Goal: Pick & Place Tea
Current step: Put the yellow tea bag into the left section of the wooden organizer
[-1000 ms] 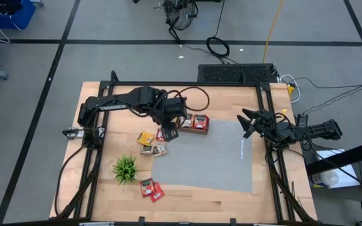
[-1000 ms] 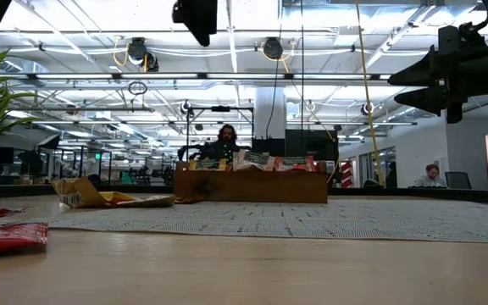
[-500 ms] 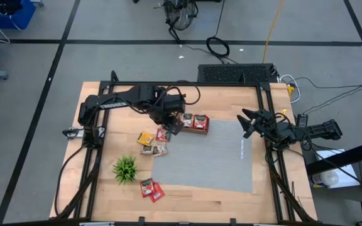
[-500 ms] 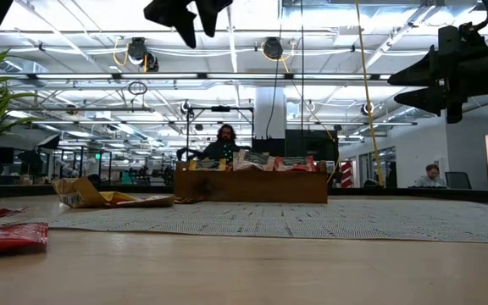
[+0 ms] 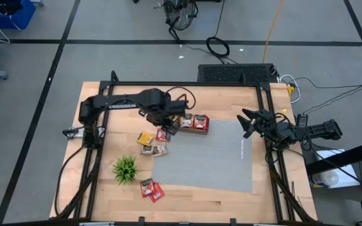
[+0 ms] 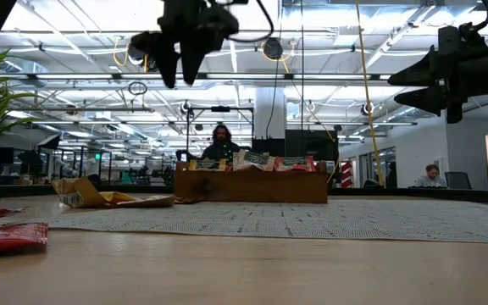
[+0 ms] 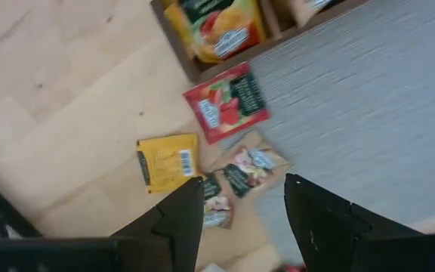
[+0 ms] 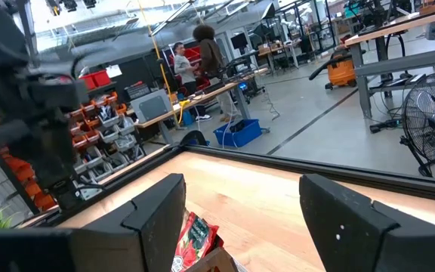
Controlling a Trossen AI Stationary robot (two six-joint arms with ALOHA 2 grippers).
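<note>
Two grippers, both empty. Left gripper [image 7: 238, 208] hangs above loose tea packets [image 5: 154, 141], fingers parted and holding nothing. The packets lie on the desk [image 5: 231, 97] at the mat's [image 5: 212, 157] far left corner, beside the wooden tray [image 5: 201, 131]. Two red packets [image 5: 151, 189] sit near the desk's front edge by the plant [image 5: 125, 168]. Right gripper [image 5: 246, 123] waits wide open at the right edge.
</note>
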